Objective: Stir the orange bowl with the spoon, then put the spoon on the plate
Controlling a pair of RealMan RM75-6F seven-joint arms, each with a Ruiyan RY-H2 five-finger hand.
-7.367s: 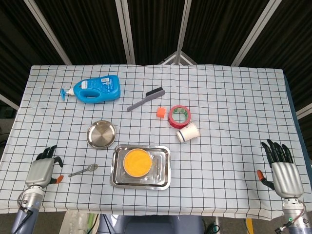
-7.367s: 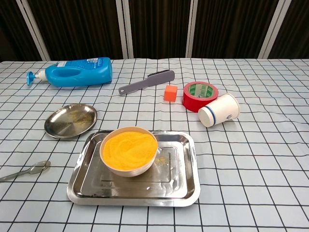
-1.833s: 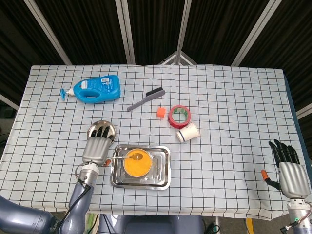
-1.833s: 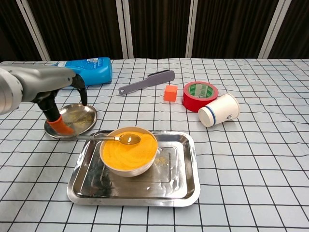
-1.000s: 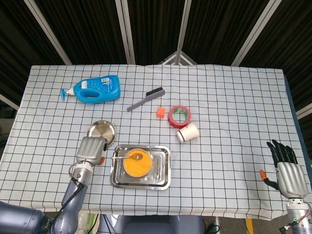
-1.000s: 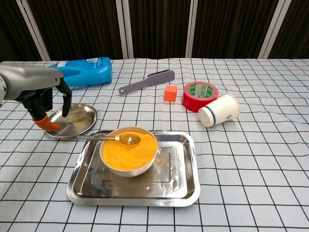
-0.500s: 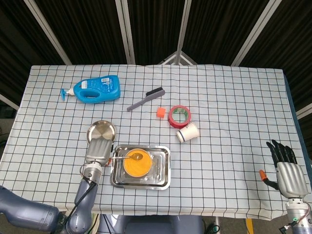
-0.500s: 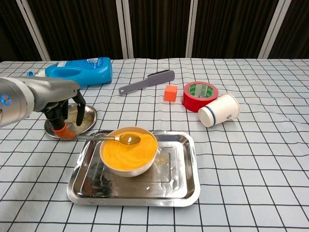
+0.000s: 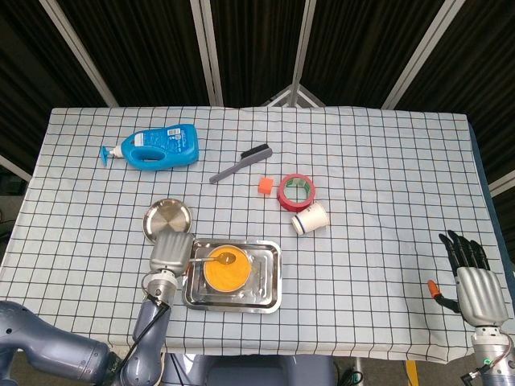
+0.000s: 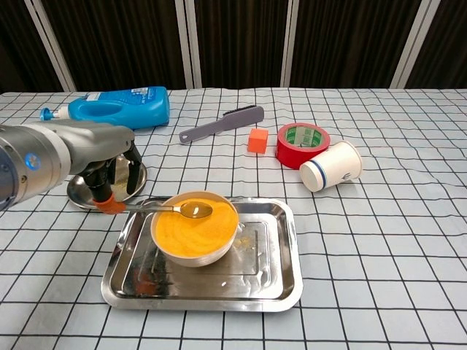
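The left hand (image 10: pixel 109 179), fingers curled down around the spoon (image 10: pixel 171 208) handle's end, grip uncertain; the handle ran rightward, its scoop resting on the bowl (image 10: pixel 195 227).

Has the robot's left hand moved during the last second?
Yes. The left hand moved right, toward the spoon handle, away from the round steel plate.

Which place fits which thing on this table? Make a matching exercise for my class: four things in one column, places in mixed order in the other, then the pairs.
Things:
1. spoon
2. orange bowl
3. paper cup
4. blue bottle

Places:
A. on its side beside the red tape roll
B. in the steel tray
C. lying at the far left
D. resting across the bowl's rim

Pairs: 1-D, 2-B, 3-A, 4-C
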